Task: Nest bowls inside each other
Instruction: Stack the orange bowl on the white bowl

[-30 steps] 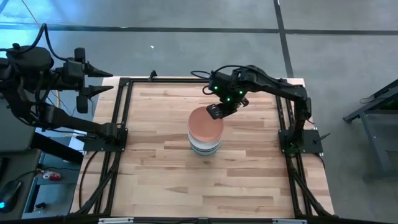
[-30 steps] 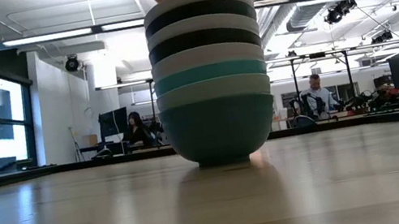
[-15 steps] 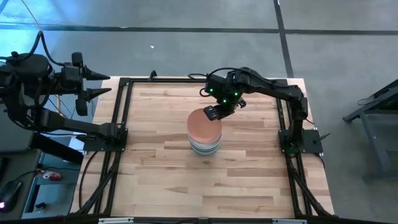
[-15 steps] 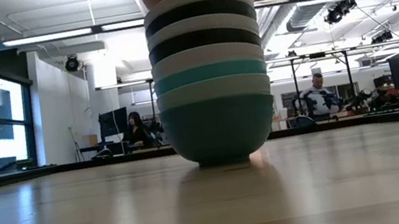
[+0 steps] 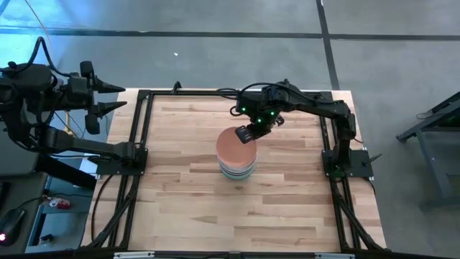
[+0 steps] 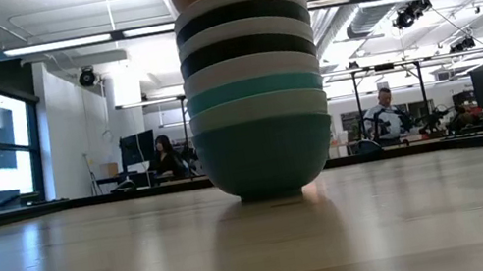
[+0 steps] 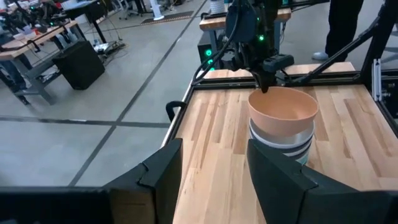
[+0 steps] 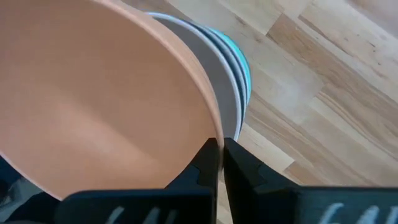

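status: stack [image 5: 236, 167] nearly done, no loose bowls on the table [image 5: 180, 187] | right gripper [image 5: 245, 134] clenched on rim of salmon-pink bowl [image 5: 236, 144], which sits right under it atop the stack | you still need to seat and let go | left gripper [image 5: 108, 97] parked off-table, fingers spread, empty

The right arm is extended from its base at the table's right edge, bent at the elbow and reached leftward over the middle of the table. Its wrist is angled downward, with green lights lit on it. The right gripper [image 5: 246, 134] is pointed down, and its two fingers [image 8: 208, 163] are pinched close together on the rim of the salmon-pink bowl [image 5: 235, 145]. The left arm is held off the table beyond its left edge, and the left gripper [image 5: 109, 98] is kept spread apart, aimed toward the table.
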You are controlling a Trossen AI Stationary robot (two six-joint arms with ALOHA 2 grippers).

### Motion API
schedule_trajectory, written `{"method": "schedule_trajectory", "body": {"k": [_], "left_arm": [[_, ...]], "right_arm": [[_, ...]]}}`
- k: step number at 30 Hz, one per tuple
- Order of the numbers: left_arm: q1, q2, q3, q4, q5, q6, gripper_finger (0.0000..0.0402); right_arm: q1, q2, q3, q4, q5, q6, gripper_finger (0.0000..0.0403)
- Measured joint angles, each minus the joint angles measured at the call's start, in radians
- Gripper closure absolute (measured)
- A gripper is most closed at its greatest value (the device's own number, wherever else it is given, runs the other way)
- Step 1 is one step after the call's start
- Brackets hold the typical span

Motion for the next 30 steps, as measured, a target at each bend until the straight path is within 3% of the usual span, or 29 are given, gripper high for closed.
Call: {"method": "schedule_trajectory", "body": {"k": [30], "left_arm": [[0.000, 0.000, 0.000, -0.002, 0.006, -0.017, 0.0234]], "right_arm": [[0.027, -0.015, -0.001, 0.000, 0.005, 0.016, 0.0403]]}}
